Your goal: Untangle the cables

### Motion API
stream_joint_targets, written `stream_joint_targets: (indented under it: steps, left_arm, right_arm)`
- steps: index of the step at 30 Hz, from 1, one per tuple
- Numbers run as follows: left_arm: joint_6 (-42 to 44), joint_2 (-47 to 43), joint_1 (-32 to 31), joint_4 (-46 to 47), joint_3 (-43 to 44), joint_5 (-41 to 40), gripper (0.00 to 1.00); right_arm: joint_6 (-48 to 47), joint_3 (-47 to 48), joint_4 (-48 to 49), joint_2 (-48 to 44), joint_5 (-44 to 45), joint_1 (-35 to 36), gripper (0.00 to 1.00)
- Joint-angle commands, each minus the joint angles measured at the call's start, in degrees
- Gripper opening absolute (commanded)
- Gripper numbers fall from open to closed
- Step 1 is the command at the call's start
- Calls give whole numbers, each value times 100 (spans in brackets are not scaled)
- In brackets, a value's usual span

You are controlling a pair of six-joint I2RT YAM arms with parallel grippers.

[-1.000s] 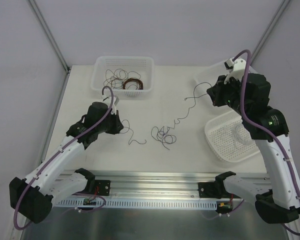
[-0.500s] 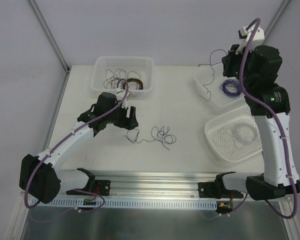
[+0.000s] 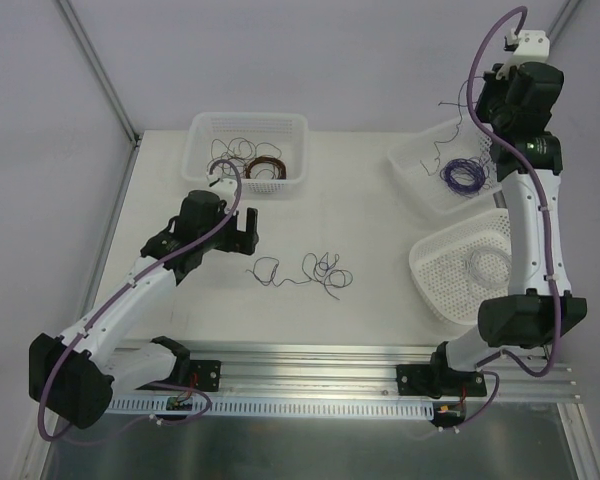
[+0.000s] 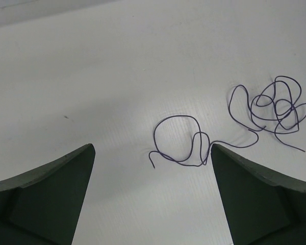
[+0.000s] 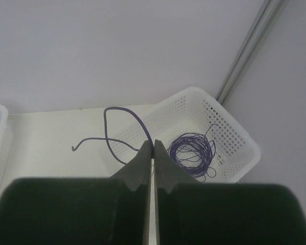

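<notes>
Top view: my right gripper [image 3: 478, 102] hangs high, pinched on a thin purple wire strand [image 3: 448, 135] over the white plastic mesh basket [image 3: 408, 172]. My left gripper [image 3: 242, 228] gapes empty near the messy clump of hair-thin dark and purple cables [image 3: 320, 270] on the white table [image 3: 380, 230].

Left wrist: a careless close could drag the clump tighter. There's open table to my left.

Right wrist: the dangling tail may snag the basket rim, and the white wall [image 5: 92, 51] looms ahead.
</notes>
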Motion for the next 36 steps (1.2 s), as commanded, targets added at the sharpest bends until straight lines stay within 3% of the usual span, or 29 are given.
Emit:
stream_joint_targets:
  steps: [1, 6, 9, 13, 16, 22, 29, 36]
  left_arm:
    - [6, -179, 128, 179, -80, -552, 99]
    - [50, -83, 216, 205, -89, -641, 99]
    - [41, -48, 277, 205, -80, -614, 99]
    - [14, -56, 313, 223, -80, -483, 99]
    - [6, -56, 322, 231, -89, -447, 99]
    - [-38, -144, 330, 240, -98, -324, 99]
    - [-108, -170, 330, 258, -80, -219, 99]
    - [-179, -530, 392, 284, -151, -605, 99]
  right_arm:
    - [-110, 144, 718, 133, -58, -223, 1]
    - [101, -6, 1053, 834, -119, -513, 1]
    - [93, -111, 1158, 1178, 74, -548, 13]
    - [137, -129, 957, 1661, 267, -566, 45]
    - [338, -208, 649, 1671, 215, -566, 58]
    - [742, -866, 219, 1074, -706, -303, 74]
    - [1357, -2246, -37, 125, -1402, 742, 80]
    - [2384, -3328, 208, -367, -1350, 2550, 81]
